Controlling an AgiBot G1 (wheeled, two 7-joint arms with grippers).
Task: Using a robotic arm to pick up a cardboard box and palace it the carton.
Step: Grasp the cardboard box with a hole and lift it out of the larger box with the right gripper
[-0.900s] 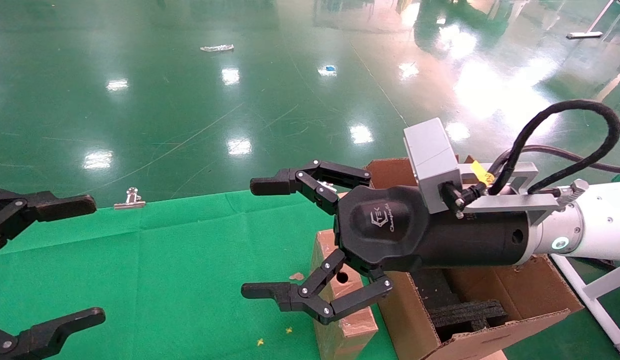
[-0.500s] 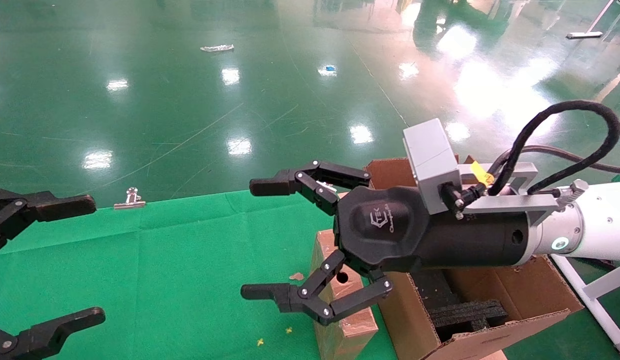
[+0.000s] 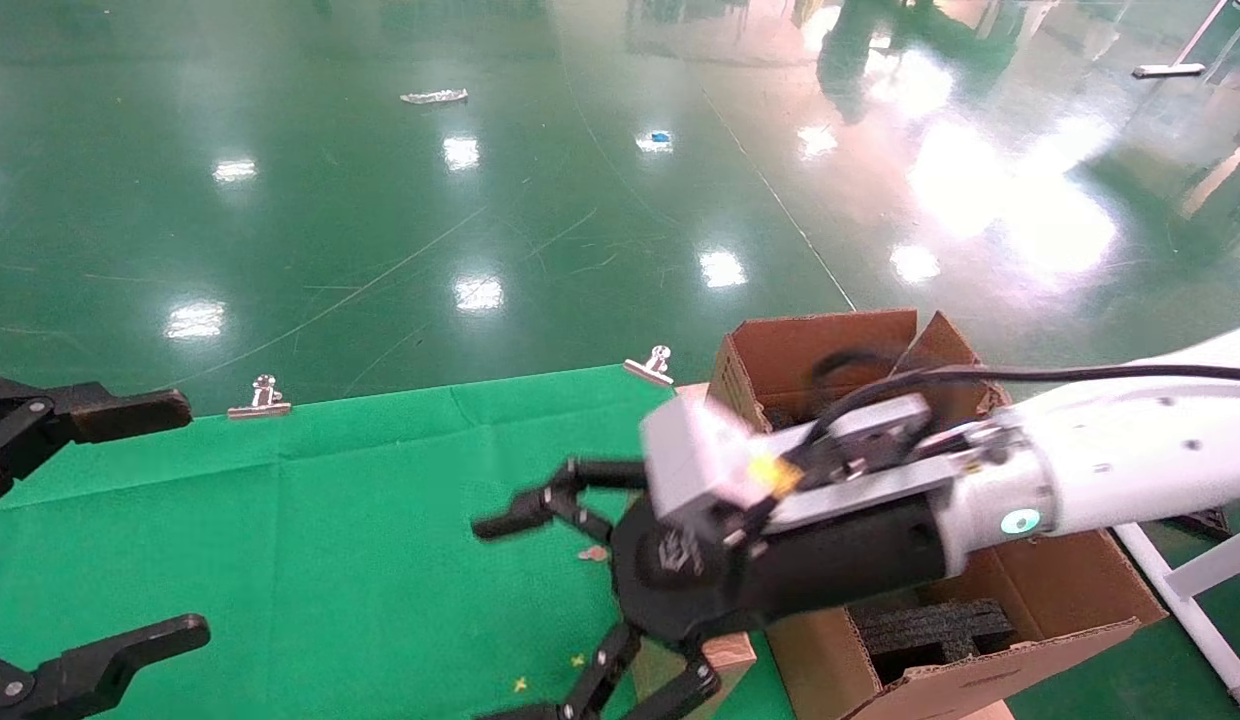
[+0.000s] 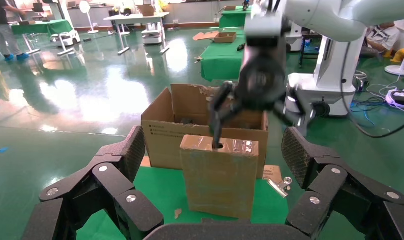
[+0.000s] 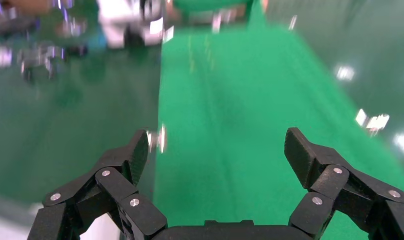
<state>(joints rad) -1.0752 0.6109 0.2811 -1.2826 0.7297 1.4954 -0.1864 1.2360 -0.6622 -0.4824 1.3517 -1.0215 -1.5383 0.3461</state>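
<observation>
Right end effector of white glossy robotic arm: fingers spread wide, nothing held; small brown taped cardboard box directly beneath it, upright on green surface; large corrugated carton just to its right; left end effector wide apart, idle.

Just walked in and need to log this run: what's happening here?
The white robotic arm's right gripper, fingers open and empty, is swinging down over the small taped brown cardboard box, which stands upright on the green cloth beside the large corrugated carton with black foam inserts. Nothing is grasped yet. The left gripper sits open at the cloth's left side, idle.
</observation>
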